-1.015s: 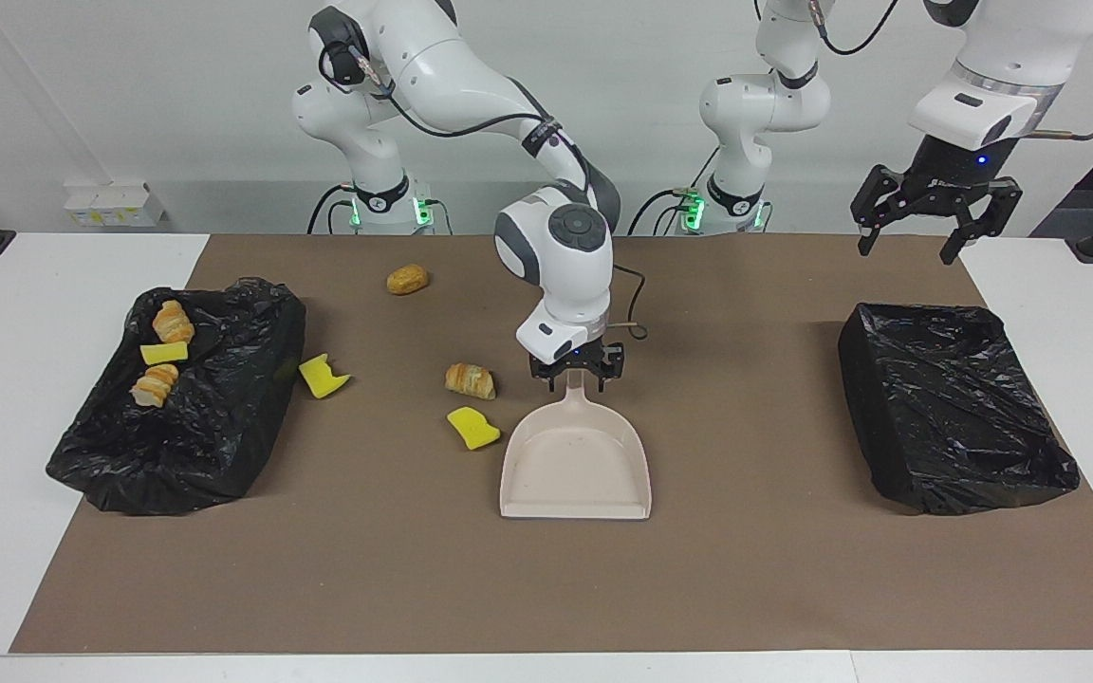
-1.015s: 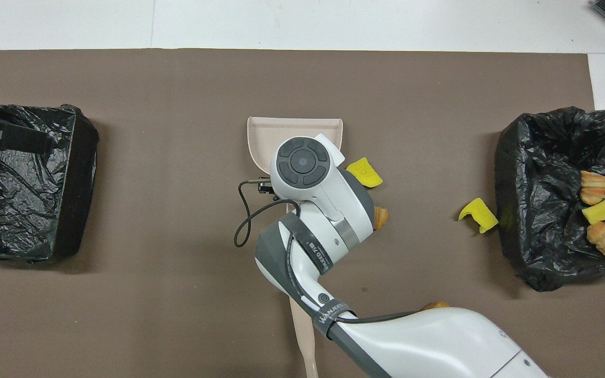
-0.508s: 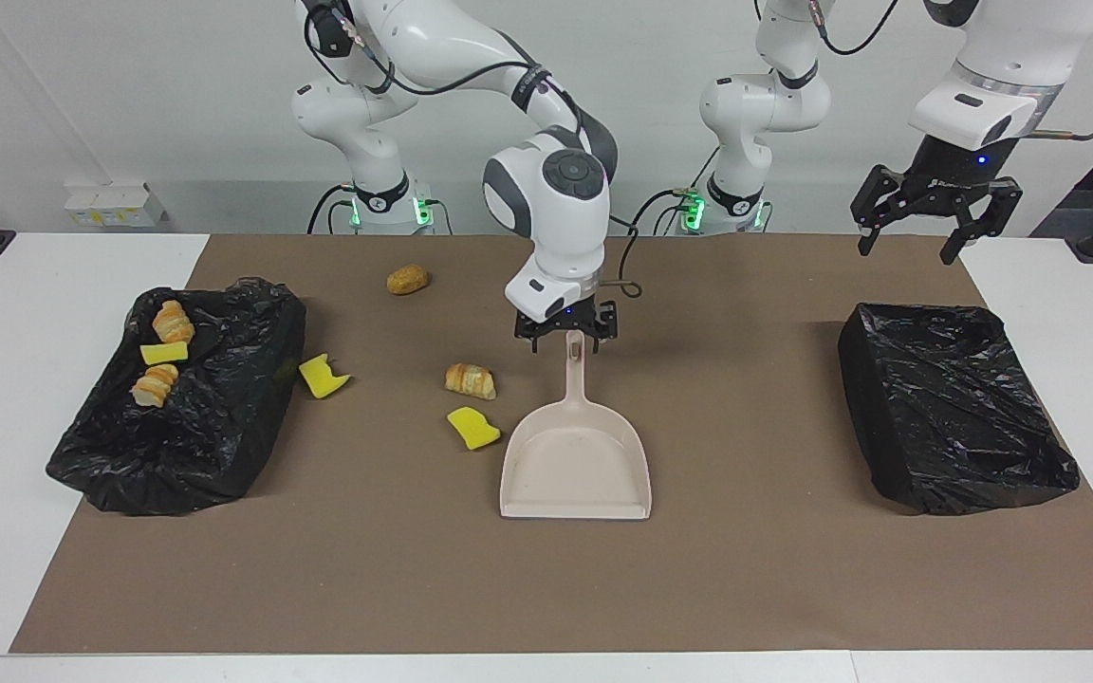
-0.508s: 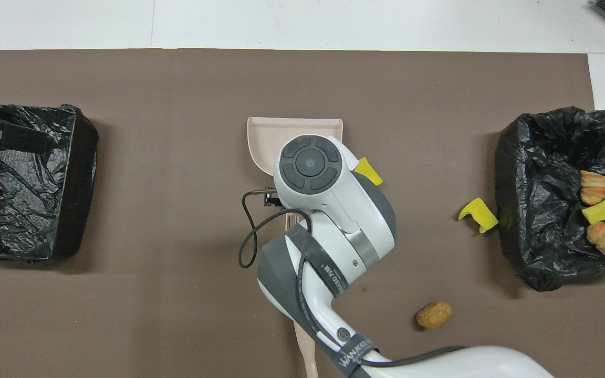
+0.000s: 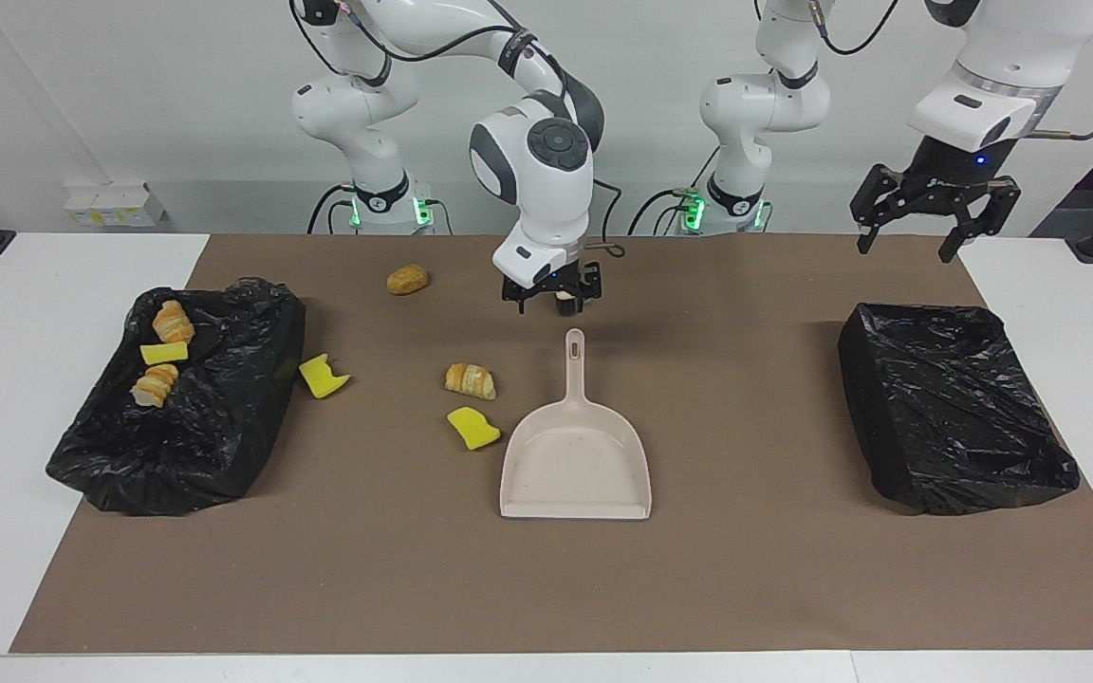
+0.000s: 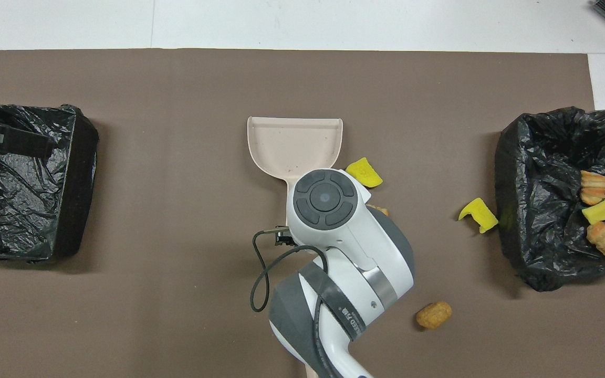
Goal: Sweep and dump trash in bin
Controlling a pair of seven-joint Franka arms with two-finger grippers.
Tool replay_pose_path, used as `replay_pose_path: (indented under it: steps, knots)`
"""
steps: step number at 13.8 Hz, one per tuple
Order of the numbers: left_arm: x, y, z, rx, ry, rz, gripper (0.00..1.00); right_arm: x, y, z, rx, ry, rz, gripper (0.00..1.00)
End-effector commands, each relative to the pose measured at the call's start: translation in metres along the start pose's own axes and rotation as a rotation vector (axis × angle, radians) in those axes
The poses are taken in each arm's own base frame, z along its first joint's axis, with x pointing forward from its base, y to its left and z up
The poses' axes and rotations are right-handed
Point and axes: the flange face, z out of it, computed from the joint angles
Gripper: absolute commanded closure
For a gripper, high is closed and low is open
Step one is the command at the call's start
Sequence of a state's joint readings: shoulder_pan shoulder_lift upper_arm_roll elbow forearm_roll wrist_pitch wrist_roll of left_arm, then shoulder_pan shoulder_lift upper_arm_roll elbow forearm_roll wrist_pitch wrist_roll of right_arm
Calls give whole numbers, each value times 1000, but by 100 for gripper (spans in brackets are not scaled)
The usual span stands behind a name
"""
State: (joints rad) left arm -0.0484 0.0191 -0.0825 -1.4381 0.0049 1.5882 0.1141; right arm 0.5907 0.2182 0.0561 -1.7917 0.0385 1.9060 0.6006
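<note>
Hovering, right gripper (image 5: pixel 551 302): I have it above the dustpan (image 5: pixel 575 465) handle's tip, fingers spread, nothing held.
Left gripper (image 5: pixel 931 223): waits over the empty bin's edge, fingers spread.
Trash on the mat: yellow sponge (image 5: pixel 473 428) and pastry (image 5: pixel 471 380) just beside the pan; another sponge piece (image 5: pixel 323 376) against the filled bin (image 5: pixel 176 417); bread roll (image 5: pixel 407 279) near the mat's edge by the robots.
Trash binned: three pieces (image 5: pixel 162 356).
Risk: the brush is mostly hidden under my right arm; nudging scraps by gripper could scatter them or shove the pan.
</note>
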Motion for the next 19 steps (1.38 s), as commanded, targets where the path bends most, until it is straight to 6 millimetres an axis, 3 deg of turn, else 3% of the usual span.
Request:
replay_pose_path:
  steps: [1,5,9,10,12,14,17,19]
  knots:
    - [-4,34,14,-17,-15,6,0,-24,9,8,16,-15,-22,0]
    - [1,117,77,-33,-2,-82,0,-68,5,25,34,-51,-30,0]
    - [-3,188,118,-56,12,-110,0,-129,-2,46,63,-78,-13,0]
    - [-2,204,140,-61,8,-138,0,-139,0,49,56,-82,-17,0]
    - [-5,232,163,-65,7,-154,0,-163,1,54,45,-97,-44,0]
    - [-9,275,208,-33,-39,-141,0,-190,-2,64,37,-129,-68,0]
    - [-14,322,255,-18,-26,-166,0,-224,-19,95,13,-182,-118,9]
    - [-17,338,275,-23,-22,-178,0,-232,-19,106,-1,-191,-125,18]
